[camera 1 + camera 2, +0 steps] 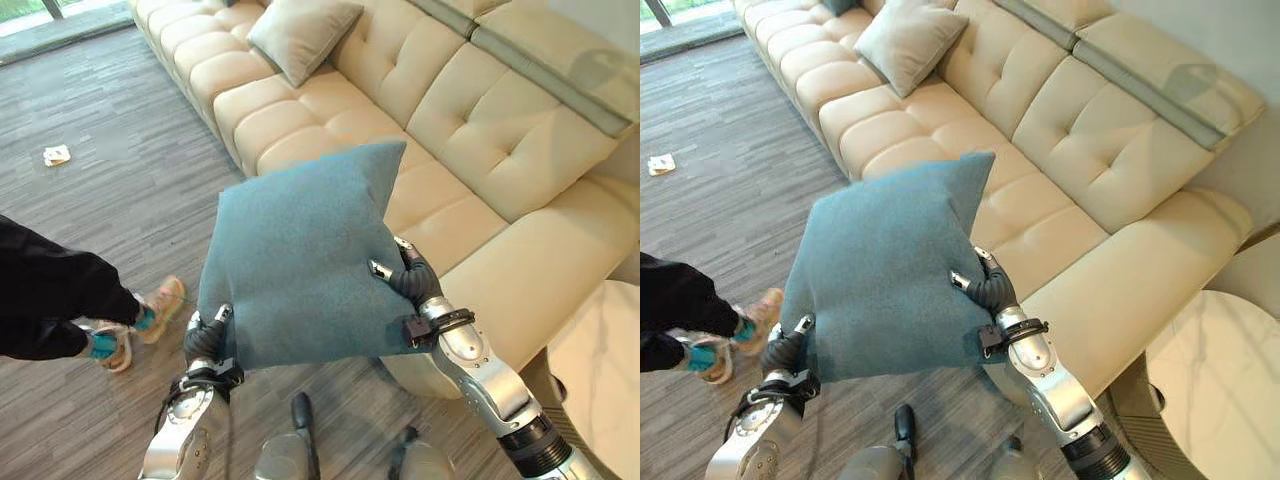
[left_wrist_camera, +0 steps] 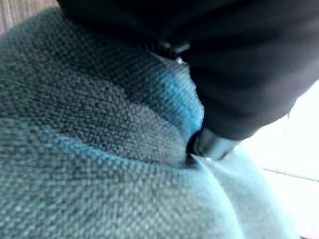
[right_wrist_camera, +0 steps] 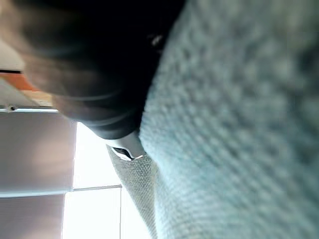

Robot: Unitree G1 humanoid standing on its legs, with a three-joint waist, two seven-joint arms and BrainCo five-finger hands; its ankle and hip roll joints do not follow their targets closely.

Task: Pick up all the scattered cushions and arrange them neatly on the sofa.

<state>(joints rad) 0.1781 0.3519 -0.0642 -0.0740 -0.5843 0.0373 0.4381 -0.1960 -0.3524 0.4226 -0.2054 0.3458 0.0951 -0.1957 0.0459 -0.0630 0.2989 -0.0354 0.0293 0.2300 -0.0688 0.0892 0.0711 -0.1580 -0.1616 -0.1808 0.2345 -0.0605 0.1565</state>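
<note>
Two hands hold one big blue cushion (image 1: 295, 260) up in the air, in front of the long cream sofa (image 1: 420, 130). From the left eye view, the left hand (image 1: 205, 338) is at the cushion's lower left corner, and its fingertips show at the cloth's edge, but its fingers go in behind the cloth, so I cannot tell if they are curled or straight. The right hand (image 1: 408, 275) is on the cushion's right edge, with its fingers bent onto the cloth and pressing a dent into it. A grey cushion (image 1: 303, 35) leans on the sofa's back, far up the seat and well apart from the blue one. A person's legs in dark trousers and light shoes (image 1: 160, 305) with blue-green socks stand on the wooden floor (image 1: 120, 200) to the left, near the blue cushion. A small white scrap (image 1: 57, 155) lies on the floor farther off. From the right eye view, the blue cushion hangs tilted, one corner pointing up toward the sofa seat. A pale marble-looking worktop (image 1: 1220, 380) shows at the lower right, beside the sofa's end. From the left wrist view, the blue cloth is very close, and the hand's dark cover pushes into it and makes a deep fold. From the right wrist view, the dark cover lies flat against the blue cloth, with a bright window (image 3: 94, 209) behind it.
</note>
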